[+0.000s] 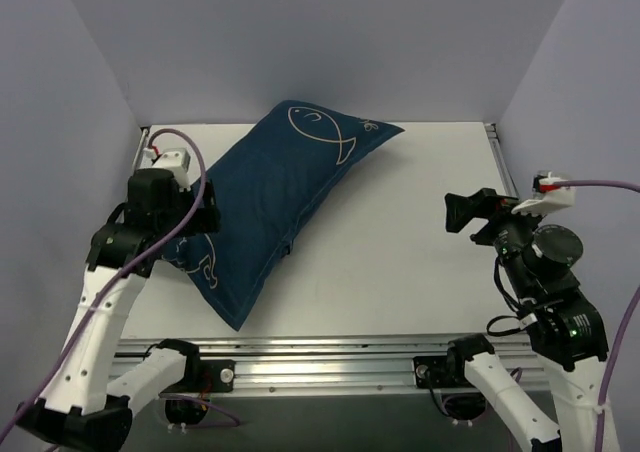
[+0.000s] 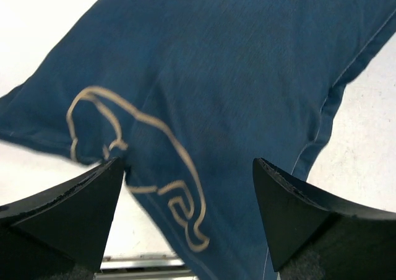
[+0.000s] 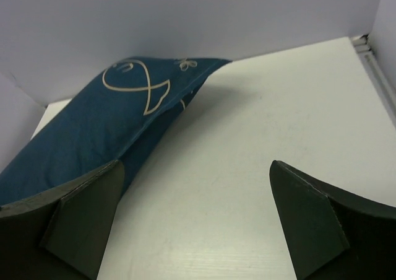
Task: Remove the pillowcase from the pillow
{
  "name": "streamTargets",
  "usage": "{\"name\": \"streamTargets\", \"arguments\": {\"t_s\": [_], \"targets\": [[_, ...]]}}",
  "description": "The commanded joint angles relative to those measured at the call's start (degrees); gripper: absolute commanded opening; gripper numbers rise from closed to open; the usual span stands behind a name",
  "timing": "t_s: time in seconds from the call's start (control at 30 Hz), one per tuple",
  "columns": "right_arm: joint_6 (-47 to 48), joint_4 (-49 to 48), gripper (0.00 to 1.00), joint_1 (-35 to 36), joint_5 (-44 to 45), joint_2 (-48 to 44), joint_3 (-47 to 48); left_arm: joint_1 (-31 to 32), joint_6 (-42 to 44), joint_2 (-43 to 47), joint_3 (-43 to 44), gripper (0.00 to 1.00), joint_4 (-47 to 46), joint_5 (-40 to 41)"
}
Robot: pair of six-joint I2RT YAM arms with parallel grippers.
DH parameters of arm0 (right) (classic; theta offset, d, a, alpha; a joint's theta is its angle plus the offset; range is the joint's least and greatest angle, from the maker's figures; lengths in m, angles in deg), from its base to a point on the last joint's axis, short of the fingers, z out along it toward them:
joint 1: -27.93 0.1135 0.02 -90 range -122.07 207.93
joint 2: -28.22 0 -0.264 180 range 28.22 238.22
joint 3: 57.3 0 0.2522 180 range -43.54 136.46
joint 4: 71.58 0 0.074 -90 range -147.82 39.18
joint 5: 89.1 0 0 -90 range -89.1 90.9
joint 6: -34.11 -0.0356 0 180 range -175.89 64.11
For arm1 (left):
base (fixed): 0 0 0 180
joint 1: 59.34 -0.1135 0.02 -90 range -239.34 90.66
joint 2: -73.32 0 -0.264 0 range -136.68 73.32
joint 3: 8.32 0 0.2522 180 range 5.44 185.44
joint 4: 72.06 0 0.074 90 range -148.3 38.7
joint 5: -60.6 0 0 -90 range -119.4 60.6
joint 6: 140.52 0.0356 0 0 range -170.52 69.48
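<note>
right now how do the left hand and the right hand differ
The left hand hangs over the pillowcase, near its elephant drawing; the right hand is over the table, apart from the pillowcase. The left hand points down; the right hand points across the table. Both are open and empty.

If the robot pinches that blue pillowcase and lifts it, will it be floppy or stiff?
Probably floppy: the pillowcase is thin cloth with flat, limp edges. It looks puffed up in the middle, so whatever fills it may come along and make it sag. It likely won't roll, since it lies broad and flat on the table.
</note>
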Motion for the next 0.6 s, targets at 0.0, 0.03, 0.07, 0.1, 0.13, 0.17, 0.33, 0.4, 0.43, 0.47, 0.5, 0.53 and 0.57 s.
{"name": "streamTargets", "arguments": {"t_s": [0.0, 0.03, 0.07, 0.1, 0.13, 0.17, 0.33, 0.4, 0.43, 0.47, 0.5, 0.53, 0.57], "targets": [[-2.39, 0.06, 1.00, 0.35, -6.07, 4.35, -1.67, 1.48, 0.52, -8.21, 4.20, 0.94, -10.08, -1.78], [-2.57, 0.24, 1.00, 0.35, -6.97, 5.05, -2.37, 2.19, 0.79, -9.81, 4.82, 0.94, -11.58, -1.08], [-2.48, 0.24, 1.00, 0.35, -10.02, 6.19, -2.81, 3.15, 1.40, -11.39, 6.04, 0.94, -14.98, -0.29], [-2.48, -0.02, 1.00, 0.35, -11.62, 6.72, -3.34, 4.99, 2.36, -12.97, 6.57, 0.94, -17.02, 0.59], [-2.57, -0.29, 1.00, 0.35, -13.03, 6.99, -4.04, 6.05, 5.15, -15.95, 6.84, 0.94, -19.13, 2.08], [-2.74, -0.99, 1.00, 0.44, -14.26, 7.43, -5.52, 7.02, 6.49, -17.63, 7.45, 0.94, -22.45, 2.70], [-3.80, -3.01, 1.00, 0.44, -20.94, 7.17, -9.31, 13.16, 9.58, -28.27, 10.88, 0.94, -23.90, 4.11], [-3.89, -3.10, 1.00, 0.44, -21.56, 6.64, -10.37, 16.59, 10.45, -30.21, 12.29, 0.94, -21.26, 8.84], [-3.71, -3.01, 1.00, 0.53, -21.56, 6.47, -10.63, 21.65, 11.24, -30.22, 11.77, 0.94, -21.43, 11.82], [-3.45, -2.93, 1.00, 0.44, -21.48, 6.12, -10.98, 24.49, 12.29, -30.13, 10.90, 0.94, -23.87, 18.11], [-3.27, -2.93, 1.00, 0.44, -21.39, 5.94, -11.68, 27.39, 14.83, -29.69, 8.54, 0.94, -25.55, 21.05], [-3.10, -2.93, 1.00, 0.44, -21.04, 5.94, -11.86, 32.81, 17.20, -29.60, 7.21, 0.94, -27.48, 23.86], [-3.01, -2.84, 1.00, 0.44, -20.95, 6.02, -12.04, 34.95, 18.44, -29.69, 5.98, 0.94, -31.41, 28.41]]}}
